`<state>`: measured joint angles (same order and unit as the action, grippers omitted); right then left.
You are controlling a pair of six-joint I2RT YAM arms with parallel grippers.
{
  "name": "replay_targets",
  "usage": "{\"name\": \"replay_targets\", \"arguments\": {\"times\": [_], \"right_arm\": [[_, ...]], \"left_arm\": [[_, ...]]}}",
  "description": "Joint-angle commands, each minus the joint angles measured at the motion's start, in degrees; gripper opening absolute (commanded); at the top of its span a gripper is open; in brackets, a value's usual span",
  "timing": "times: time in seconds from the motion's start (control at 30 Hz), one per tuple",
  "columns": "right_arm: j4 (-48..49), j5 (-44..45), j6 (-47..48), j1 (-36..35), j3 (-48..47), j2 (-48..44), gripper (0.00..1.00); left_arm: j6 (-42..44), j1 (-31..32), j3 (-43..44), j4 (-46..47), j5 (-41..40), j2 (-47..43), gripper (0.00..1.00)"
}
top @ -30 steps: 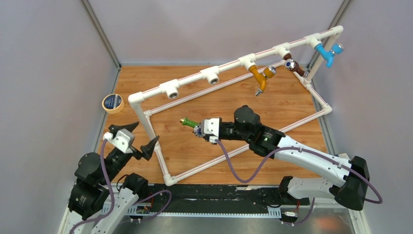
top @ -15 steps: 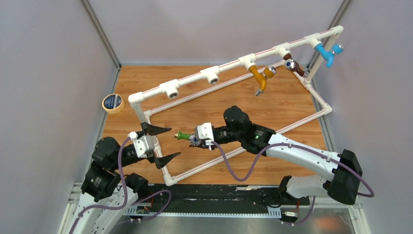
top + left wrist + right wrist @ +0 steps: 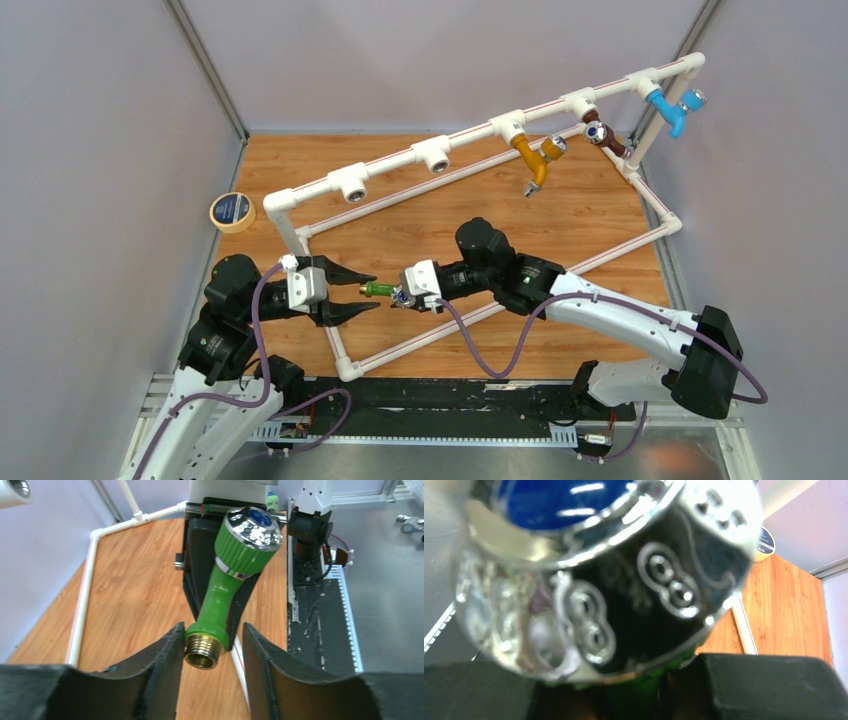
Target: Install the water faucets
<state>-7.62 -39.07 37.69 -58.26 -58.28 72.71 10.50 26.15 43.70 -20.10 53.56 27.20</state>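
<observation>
Green faucet (image 3: 378,290) in right gripper (image 3: 404,294)

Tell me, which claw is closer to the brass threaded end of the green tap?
Left. The left gripper straddles the brass thread of the green faucet, a finger on each side; the right gripper grips the knob end, farther along.

Pale lilac-grey walls (image 3: 90,150) on three sides, metal corner posts (image 3: 207,68), wooden desk (image 3: 590,215), soft even light

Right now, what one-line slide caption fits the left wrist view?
Right tool holds the green faucet near its knob, brass thread between the parted fingers of the left tool.
</observation>
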Motion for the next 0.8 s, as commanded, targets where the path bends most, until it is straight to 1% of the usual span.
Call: {"name": "replay_targets", "arguments": {"times": [0.0, 0.07, 0.13, 0.17, 0.2, 0.23, 0.27, 0.3, 0.33, 0.37, 0.4, 0.43, 0.47, 0.53, 0.63, 0.77], "right_arm": [[-0.20, -2.77, 2.12, 0.25, -2.63, 0.15, 0.00], [-0.21, -2.94, 2.21, 0.25, -2.54, 0.15, 0.00], [-0.21, -3.12, 2.04, 0.25, -2.54, -0.11, 0.00], [-0.12, -3.12, 1.95, 0.34, -2.54, -0.28, 0.00], [-0.12, -3.03, 1.60, 0.60, -2.63, -0.46, 0.03], [0.06, -3.03, 1.25, 0.86, -2.63, -0.64, 0.14], [0.32, -2.94, 0.63, 1.22, -2.63, -0.90, 0.24], [0.76, -3.20, 0.19, 1.57, -2.37, -1.25, 0.28], [1.54, -3.29, -0.59, 2.01, -1.93, -1.69, 0.38], [3.03, -3.21, -1.56, 2.53, -1.23, -2.21, 0.46], [4.35, -3.21, -2.27, 2.80, -0.35, -2.91, 0.48], [6.37, -2.95, -2.97, 2.80, 0.79, -3.79, 0.52], [9.61, -2.42, -4.28, 2.97, 2.19, -4.58, 0.55], [14.62, -0.93, -5.95, 3.06, 4.74, -6.69, 0.57], [22.10, 1.36, -8.33, 3.15, 8.26, -8.89, 0.58], [28.52, 2.68, -10.53, 3.15, 10.47, -9.43, 0.57]], "left_arm": [[0.48, 0.13, 2.35, 2.96, 4.97, 1.19, 0.47], [0.40, 0.04, 2.44, 3.05, 5.59, 1.54, 0.31], [0.40, 0.04, 2.44, 3.05, 6.12, 1.63, 0.00], [0.05, 0.04, 2.27, 3.22, 5.60, 1.54, 0.00], [-1.17, 0.13, 1.92, 3.66, 3.94, 1.19, 0.00], [-1.97, 0.04, 1.30, 4.71, 2.79, 1.01, 0.00], [-4.50, 0.04, 0.86, 5.59, -0.96, 0.32, 0.00], [-5.74, 0.13, -0.36, 7.34, -2.83, -0.30, 0.00], [-8.80, 0.13, -0.98, 8.40, -7.20, -1.35, 0.00], [-10.05, 0.13, -2.47, 10.67, -8.89, -1.97, 0.00], [-13.37, 0.13, -3.18, 11.74, -12.22, -3.19, 0.00], [-14.88, 0.13, -4.66, 14.18, -13.73, -3.73, 0.00], [-17.68, 0.13, -5.20, 15.17, -16.27, -4.78, 0.00], [-21.29, 0.13, -7.13, 17.63, -19.00, -6.10, 0.00], [-24.56, 0.04, -9.33, 19.74, -19.72, -7.60, 0.00], [-28.95, 0.13, -10.92, 22.56, -19.20, -8.83, 0.00]]}}
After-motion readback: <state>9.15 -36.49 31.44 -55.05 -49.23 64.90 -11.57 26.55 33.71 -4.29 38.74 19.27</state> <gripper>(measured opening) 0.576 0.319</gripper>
